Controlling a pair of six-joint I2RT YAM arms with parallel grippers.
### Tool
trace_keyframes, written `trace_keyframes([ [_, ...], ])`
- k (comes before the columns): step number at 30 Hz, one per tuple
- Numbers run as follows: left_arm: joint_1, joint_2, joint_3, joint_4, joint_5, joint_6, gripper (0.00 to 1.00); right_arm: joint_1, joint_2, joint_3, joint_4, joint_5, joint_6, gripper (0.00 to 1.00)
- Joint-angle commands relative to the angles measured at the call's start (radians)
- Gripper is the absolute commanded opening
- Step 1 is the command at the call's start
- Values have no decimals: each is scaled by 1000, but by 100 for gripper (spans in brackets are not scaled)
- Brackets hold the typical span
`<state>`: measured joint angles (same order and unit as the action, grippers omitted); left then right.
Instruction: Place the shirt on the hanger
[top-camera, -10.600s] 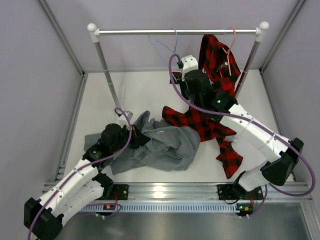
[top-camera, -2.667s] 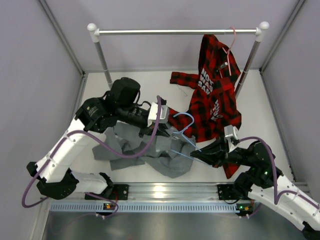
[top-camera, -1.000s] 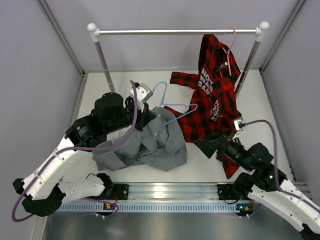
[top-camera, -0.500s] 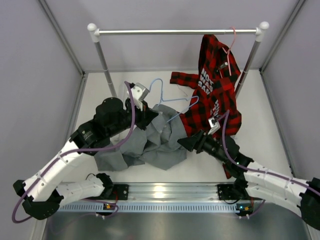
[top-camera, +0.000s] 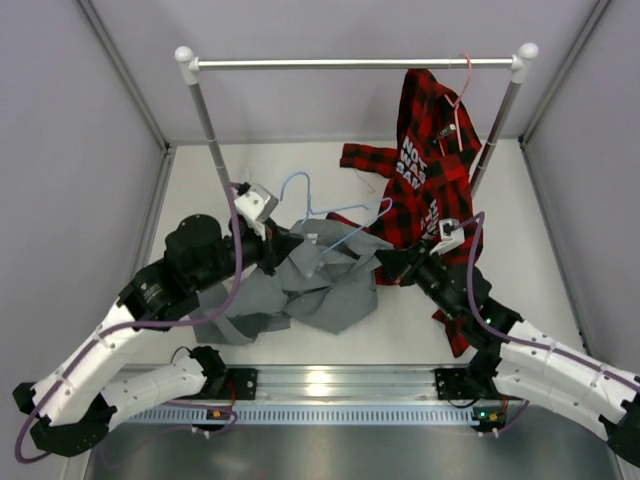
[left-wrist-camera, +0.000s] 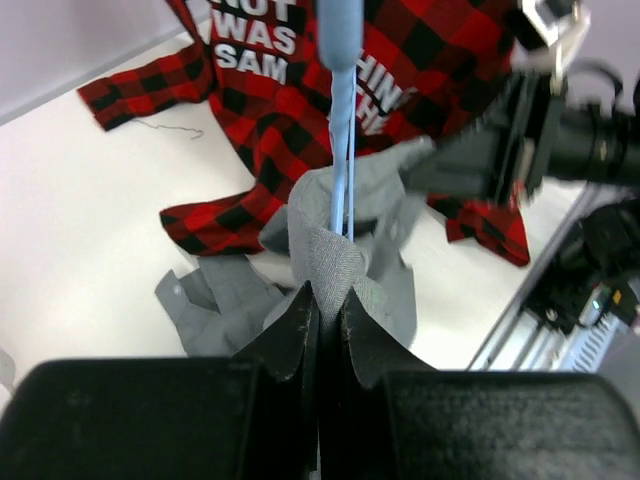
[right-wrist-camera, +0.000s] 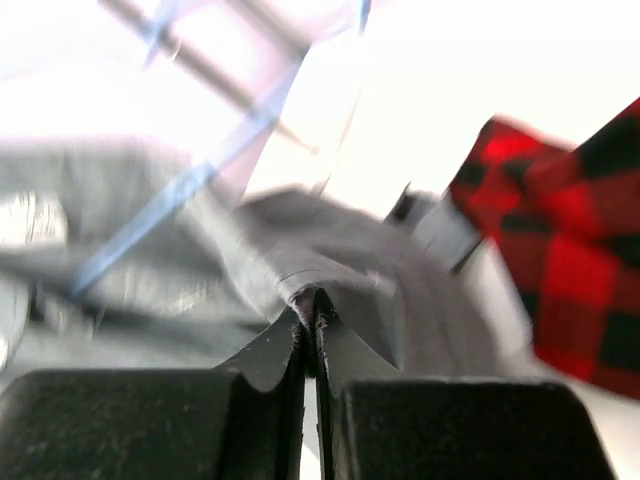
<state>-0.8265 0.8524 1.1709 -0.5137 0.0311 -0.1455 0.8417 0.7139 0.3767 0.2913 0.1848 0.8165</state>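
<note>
The grey shirt (top-camera: 315, 285) lies bunched on the table's middle. The light-blue hanger (top-camera: 335, 212) sticks out of its top, hook at the far left. My left gripper (top-camera: 283, 246) is shut on a fold of grey fabric where the hanger wire enters it. In the left wrist view the wire (left-wrist-camera: 340, 150) runs straight up from the pinched fold (left-wrist-camera: 325, 250). My right gripper (top-camera: 386, 263) is shut on the shirt's right edge. In the right wrist view the pinched fabric (right-wrist-camera: 330, 270) fills the left and middle, with the hanger wire (right-wrist-camera: 200, 180) blurred behind.
A clothes rail (top-camera: 350, 64) on two posts spans the back. The red-and-black plaid shirt (top-camera: 430, 170) hangs from a pink hanger (top-camera: 462, 75) at its right end and trails onto the table beside my right arm. Walls close in on three sides.
My left gripper rose, carrying the hanger and the shirt's top. My right gripper came down and nearer and closed on the shirt's right edge.
</note>
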Motion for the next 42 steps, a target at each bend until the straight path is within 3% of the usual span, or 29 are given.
trace_keyframes([
  [1, -2, -91, -48, -31, 116, 58, 0, -15, -56, 138, -217, 211, -146, 0],
  [10, -2, -271, -145, -20, 136, 126, 0, -136, 179, 508, -533, 7, -295, 0],
  [18, -2, -305, -212, -60, 41, 136, 0, -199, 220, 620, -615, -42, -336, 0],
  [33, -2, -227, -211, -120, -62, 165, 0, -190, 318, 769, -768, 165, -485, 0],
  [39, -2, -158, -145, -132, -5, 187, 0, -175, 363, 820, -776, 84, -537, 0],
  [42, -2, -122, -117, -152, 12, 187, 0, -90, 401, 893, -833, 247, -565, 0],
])
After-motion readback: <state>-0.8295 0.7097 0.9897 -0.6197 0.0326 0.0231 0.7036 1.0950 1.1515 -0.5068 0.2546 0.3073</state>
